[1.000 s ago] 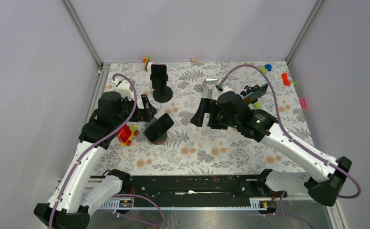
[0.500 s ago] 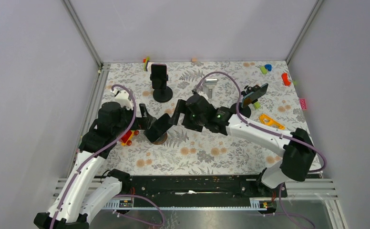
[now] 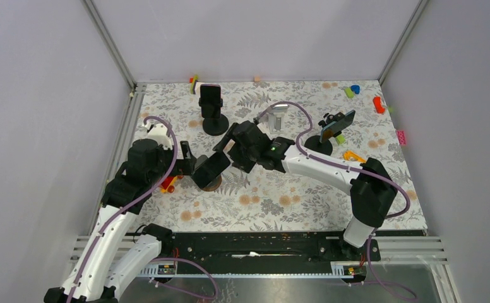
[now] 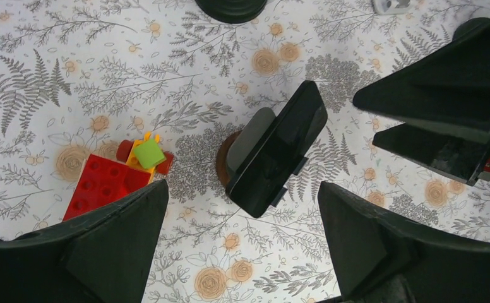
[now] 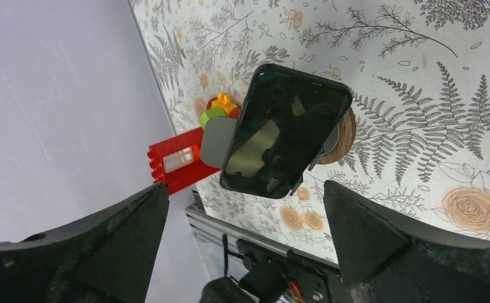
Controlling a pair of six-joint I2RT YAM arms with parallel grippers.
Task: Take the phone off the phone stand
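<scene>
Right gripper [image 5: 244, 189] spread wide, empty. Phone [image 5: 283, 129] sits just ahead between its fingers, tilted in phone stand [image 5: 342, 136]. Left gripper [image 4: 241, 188] also spread, to the left of the phone. Best approach: square to the long edges, clamp, lift clear.

A robot lab cell: plain grey walls [image 3: 40, 95], aluminium frame [image 3: 110, 45], floral-patterned table [image 3: 293, 203].

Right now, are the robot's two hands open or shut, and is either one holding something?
Left gripper: open, holding nothing.
Right gripper: open, holding nothing; the phone sits in its phone stand.
</scene>
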